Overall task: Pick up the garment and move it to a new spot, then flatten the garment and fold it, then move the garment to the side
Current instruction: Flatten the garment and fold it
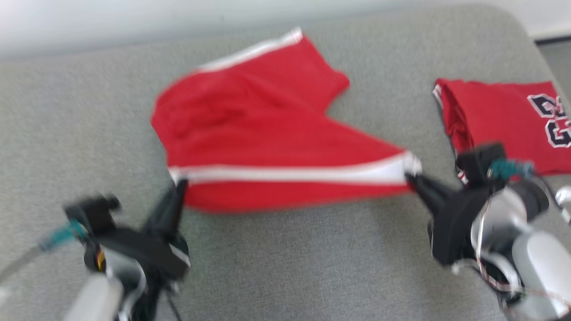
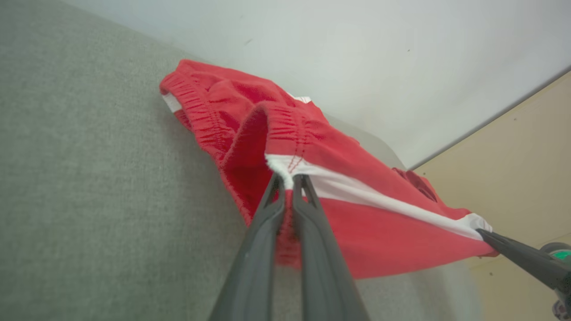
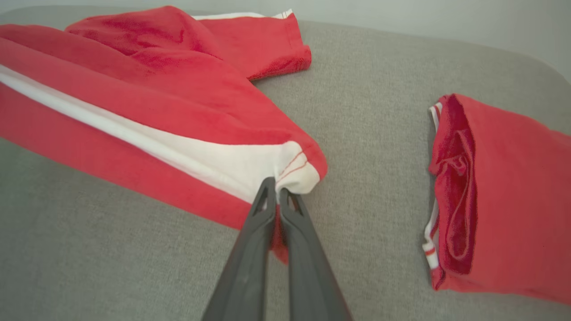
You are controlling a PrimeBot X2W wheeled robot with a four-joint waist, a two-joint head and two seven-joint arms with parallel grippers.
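Two arms come in from the bottom corners of my head view, and each has one end of the red shorts (image 1: 267,129). The left gripper (image 1: 180,185) sits low on the left, its fingers angled up and slightly inward. In the left wrist view its jaws are pinched tight on the white stripe (image 2: 379,196), right where it meets the gathered waistband (image 2: 200,116). The right gripper (image 1: 410,178) reaches in from the right with its fingers pointing left, and the pale forearm behind it is bent back toward me. In the right wrist view that gripper (image 3: 276,189) is clamped shut on the white corner of the leg hem (image 3: 312,165).

The stripe runs almost straight from one set of fingertips to the other, so the near edge of the shorts is drawn out between my two grippers. The rest of the garment spreads away from them over the grey surface (image 1: 290,258), with the other leg pointing toward the far edge. The head view is blurred, and I cannot tell whether the held edge is clear of the fabric below.

A folded red jersey (image 1: 499,120) with dark numerals lies to the right, apart from the shorts and just beyond the right wrist.
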